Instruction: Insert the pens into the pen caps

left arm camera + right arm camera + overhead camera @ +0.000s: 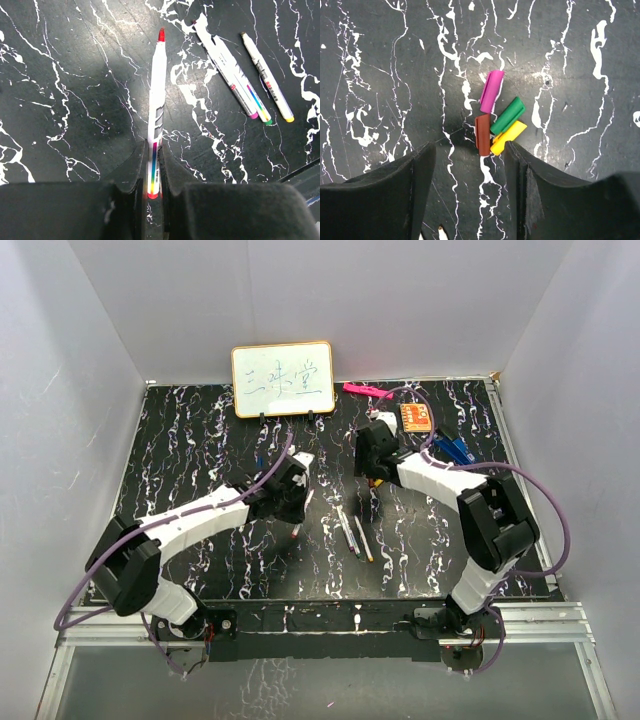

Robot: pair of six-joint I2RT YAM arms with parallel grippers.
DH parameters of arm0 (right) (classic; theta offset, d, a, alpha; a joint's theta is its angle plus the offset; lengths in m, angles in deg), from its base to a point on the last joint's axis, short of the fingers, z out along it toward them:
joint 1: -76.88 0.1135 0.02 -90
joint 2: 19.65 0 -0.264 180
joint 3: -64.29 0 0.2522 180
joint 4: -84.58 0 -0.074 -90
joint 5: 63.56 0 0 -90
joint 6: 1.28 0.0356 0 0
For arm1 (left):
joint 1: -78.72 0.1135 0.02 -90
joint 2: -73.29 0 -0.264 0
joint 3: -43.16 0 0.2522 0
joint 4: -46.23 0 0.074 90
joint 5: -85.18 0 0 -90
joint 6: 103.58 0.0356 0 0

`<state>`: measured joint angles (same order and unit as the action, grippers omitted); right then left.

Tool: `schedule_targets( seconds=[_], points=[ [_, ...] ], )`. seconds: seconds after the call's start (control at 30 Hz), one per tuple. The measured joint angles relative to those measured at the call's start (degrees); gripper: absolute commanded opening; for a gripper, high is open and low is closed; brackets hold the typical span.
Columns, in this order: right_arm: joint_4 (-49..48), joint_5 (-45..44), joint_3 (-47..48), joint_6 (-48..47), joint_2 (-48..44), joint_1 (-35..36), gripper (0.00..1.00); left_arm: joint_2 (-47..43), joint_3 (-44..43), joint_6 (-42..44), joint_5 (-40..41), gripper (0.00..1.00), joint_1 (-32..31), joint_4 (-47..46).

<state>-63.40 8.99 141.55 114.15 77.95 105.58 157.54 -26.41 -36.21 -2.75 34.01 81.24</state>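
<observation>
My left gripper [153, 172] is shut on a white pen with a red tip [157, 95], holding it by its rear end; the pen points away over the black marbled table [200, 440]. Three more white pens [245, 82] lie side by side to its right, and also show mid-table in the top view [352, 530]. My right gripper [469, 155] is open, just above a cluster of pen caps: red-brown [482, 135], purple [491, 91], green [507, 115] and yellow [508, 137]. The red-brown cap lies just beyond the gap between the fingers. No blue cap shows.
A small whiteboard [283, 379] stands at the back. A pink highlighter [366, 391], an orange card [416, 418] and a blue clip-like object [455, 448] lie at the back right. White walls enclose the table.
</observation>
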Motion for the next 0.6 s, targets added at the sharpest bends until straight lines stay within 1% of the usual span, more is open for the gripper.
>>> schedule_targets(
  seconds=[0.17, 0.27, 0.3, 0.6],
  points=[
    [0.0, 0.8, 1.6, -1.1, 1.6, 0.0, 0.49, -0.9, 2.1, -0.4, -1.2, 0.0, 0.0, -2.4],
    [0.0, 1.0, 1.9, -1.5, 1.9, 0.0, 0.43, -1.4, 3.4, -0.7, -1.8, 0.0, 0.0, -3.4],
    [0.0, 1.1, 1.9, -1.5, 2.1, 0.0, 0.42, -1.5, 3.6, -0.9, -2.1, 0.0, 0.0, -3.5],
    [0.0, 1.1, 2.4, -1.9, 6.5, 0.0, 0.42, -2.9, 4.4, -1.8, -4.7, 0.0, 0.0, -6.7]
  ],
)
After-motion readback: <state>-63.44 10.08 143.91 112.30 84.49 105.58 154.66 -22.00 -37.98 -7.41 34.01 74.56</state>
